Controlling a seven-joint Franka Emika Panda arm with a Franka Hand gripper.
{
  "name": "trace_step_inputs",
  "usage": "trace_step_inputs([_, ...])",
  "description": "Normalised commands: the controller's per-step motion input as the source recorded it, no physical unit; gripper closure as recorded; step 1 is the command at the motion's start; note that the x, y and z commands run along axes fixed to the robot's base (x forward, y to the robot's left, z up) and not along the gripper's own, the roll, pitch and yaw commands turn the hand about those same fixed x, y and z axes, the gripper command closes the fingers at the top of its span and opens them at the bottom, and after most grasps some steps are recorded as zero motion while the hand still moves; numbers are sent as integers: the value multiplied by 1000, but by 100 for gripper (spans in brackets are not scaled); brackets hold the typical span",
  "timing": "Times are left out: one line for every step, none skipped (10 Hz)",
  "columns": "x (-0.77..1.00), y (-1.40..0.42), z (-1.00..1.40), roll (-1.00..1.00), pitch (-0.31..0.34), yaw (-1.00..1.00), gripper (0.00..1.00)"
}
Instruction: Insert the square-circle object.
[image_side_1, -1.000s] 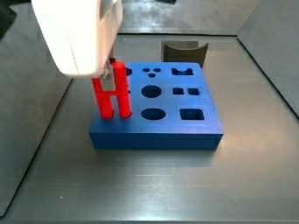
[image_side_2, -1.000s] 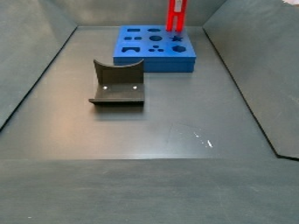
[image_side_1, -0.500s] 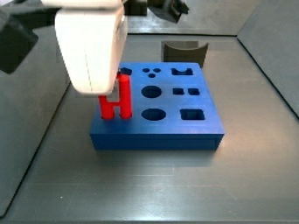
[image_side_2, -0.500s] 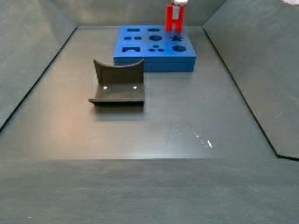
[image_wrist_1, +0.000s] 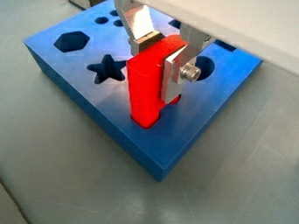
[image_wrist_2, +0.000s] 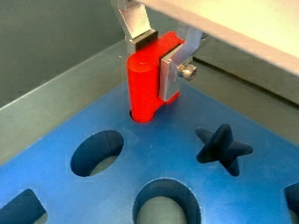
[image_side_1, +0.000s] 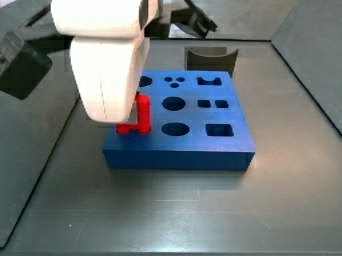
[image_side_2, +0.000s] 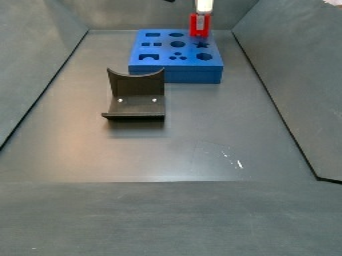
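Note:
The square-circle object (image_wrist_1: 149, 87) is a bright red peg standing upright with its lower end sunk in a hole at a corner of the blue holed block (image_wrist_1: 93, 96). It also shows in the other wrist view (image_wrist_2: 145, 80) and both side views (image_side_1: 135, 115) (image_side_2: 201, 23). My gripper (image_wrist_1: 162, 54) is shut on the peg's upper part, one silver finger (image_wrist_1: 179, 72) on each flat side. In a side view the white gripper body (image_side_1: 107, 60) hides most of the peg.
The blue block (image_side_1: 181, 125) has star, hexagon, round and square holes (image_wrist_2: 222, 144). A dark grey curved piece (image_side_2: 134, 95) lies on the grey floor in front of the block; it also shows behind the block (image_side_1: 210, 57). Grey walls enclose the floor.
The gripper has moved down with the red peg. The peg has sunk deeper into the block's hole, so less of it shows above the block.

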Motion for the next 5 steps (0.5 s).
trace_step_inputs([0, 0, -1000, 140, -10, -54, 100])
trace_step_inputs([0, 0, -1000, 153, -17, -54, 100])
trace_step_inputs([0, -11, -1000, 154, -39, -49, 100])
trace_step_inputs([0, 0, -206, -83, -81, 0, 100])
trace_step_inputs([3, 0, 0, 0, 7, 0, 100])
